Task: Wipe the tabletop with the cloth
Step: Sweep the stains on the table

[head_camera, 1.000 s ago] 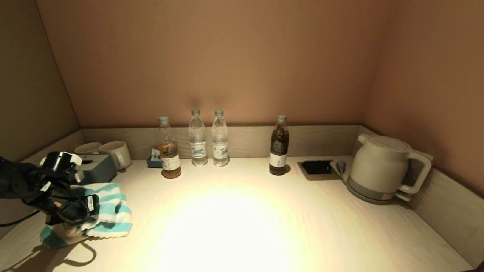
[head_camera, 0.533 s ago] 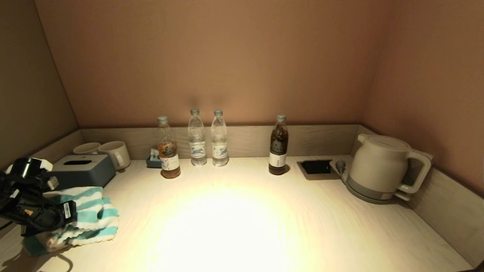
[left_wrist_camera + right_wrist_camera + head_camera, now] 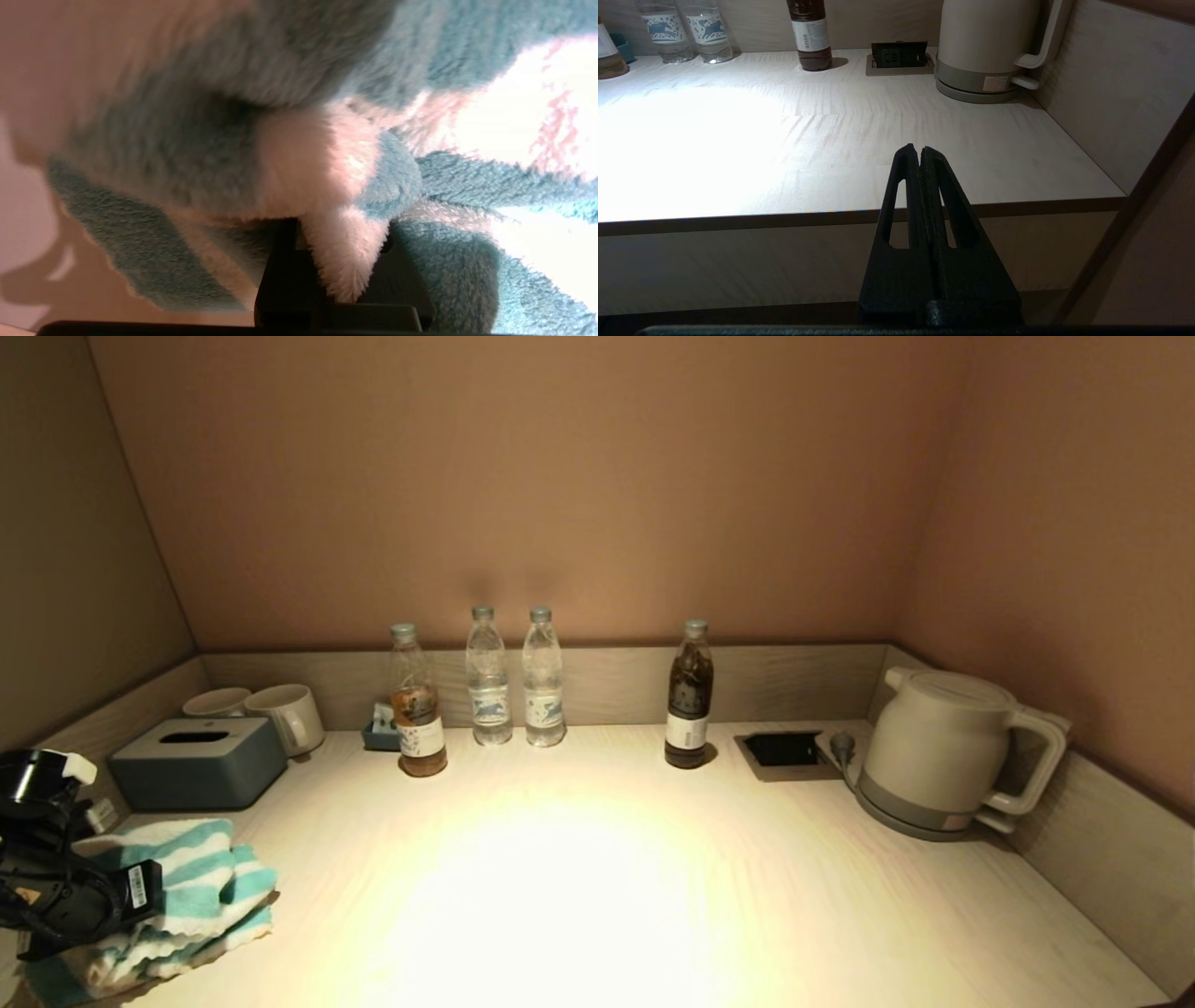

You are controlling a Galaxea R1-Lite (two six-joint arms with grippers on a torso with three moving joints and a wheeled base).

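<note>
The teal and white striped cloth (image 3: 201, 887) lies bunched on the pale tabletop (image 3: 597, 859) at its front left corner. My left gripper (image 3: 65, 905) is at the cloth's left side, low on it. In the left wrist view the cloth (image 3: 289, 154) fills the picture and a white fold of it is pinched in the left gripper (image 3: 343, 261), between the black fingers (image 3: 280, 270). My right gripper (image 3: 920, 151) is shut and empty, parked above and before the tabletop's (image 3: 784, 140) front edge on the right; it is out of the head view.
A grey-blue tissue box (image 3: 198, 761) and two mugs (image 3: 289, 714) stand just behind the cloth. Several bottles (image 3: 489, 681) line the back rim. A black recess (image 3: 782, 749) and a kettle (image 3: 943, 751) are at the back right.
My left gripper has dragged the cloth left and toward the front edge, away from the tissue box, which now shows whole. The right arm has not moved.
</note>
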